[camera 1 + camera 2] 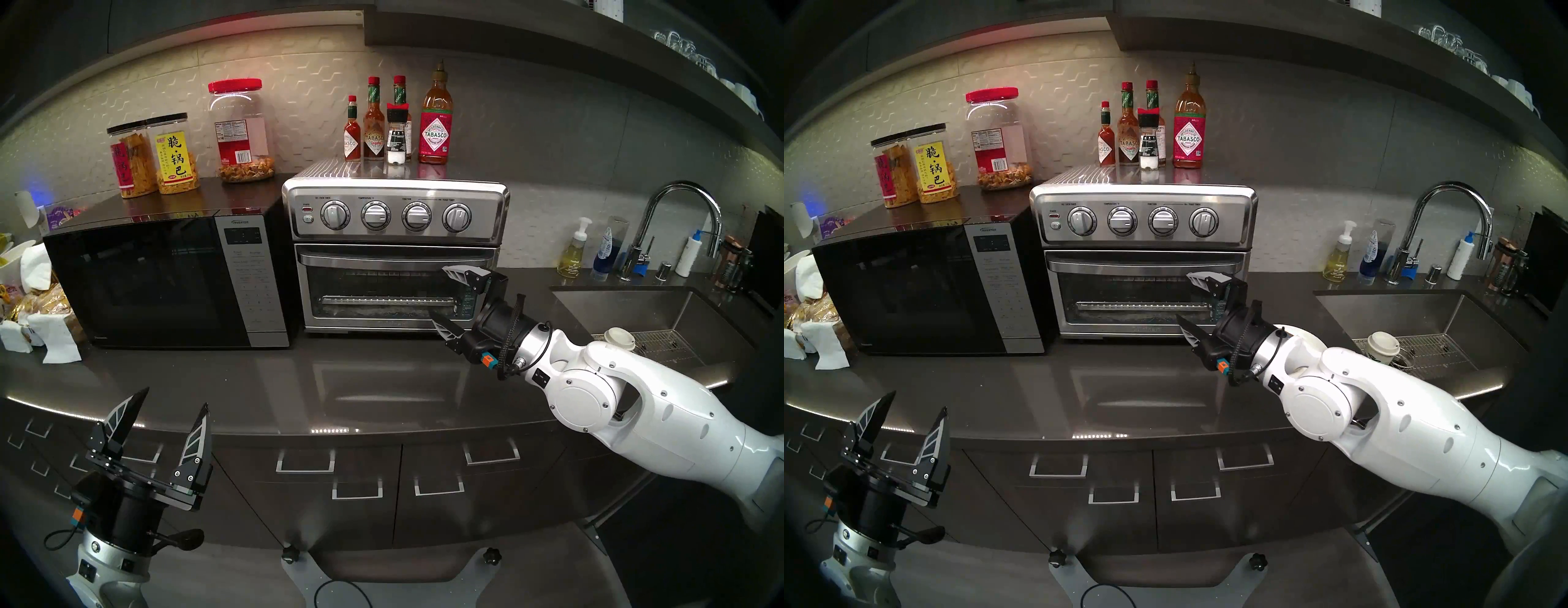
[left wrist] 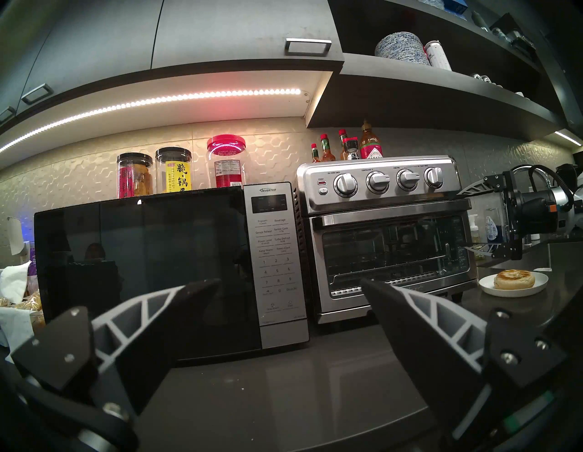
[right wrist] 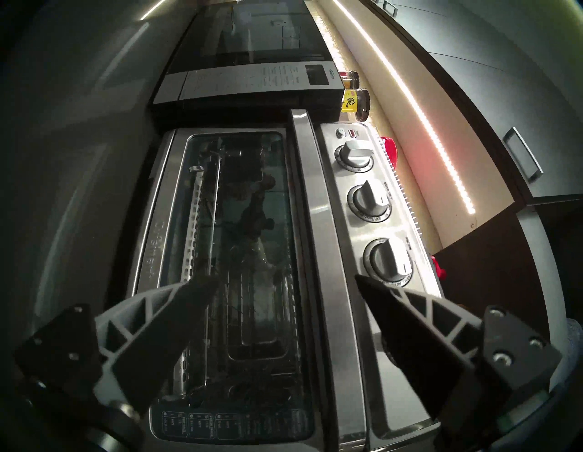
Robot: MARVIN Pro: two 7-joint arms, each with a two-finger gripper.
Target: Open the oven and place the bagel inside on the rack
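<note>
Dark grey table [image 1: 237, 382] lower in the frame lies bare behind the idle left hand [image 1: 169, 414], spread and empty. Right of centre, the right hand [image 1: 441, 293] gapes empty before the oven [image 1: 394, 254], door shut, rack [image 1: 384, 301] behind glass. The bagel [image 2: 513, 279] waits on its plate [image 2: 541, 285] at the oven's right, so everything remains undone.

From the head we look down on the counter [image 1: 237, 382], both eyes nearly alike. Our L wrist cam sits low, facing microwave [image 2: 142, 271] & oven [image 2: 388, 240]. R wrist cam, turned sideways, is close on the oven door [image 3: 239, 252], which all views share.
</note>
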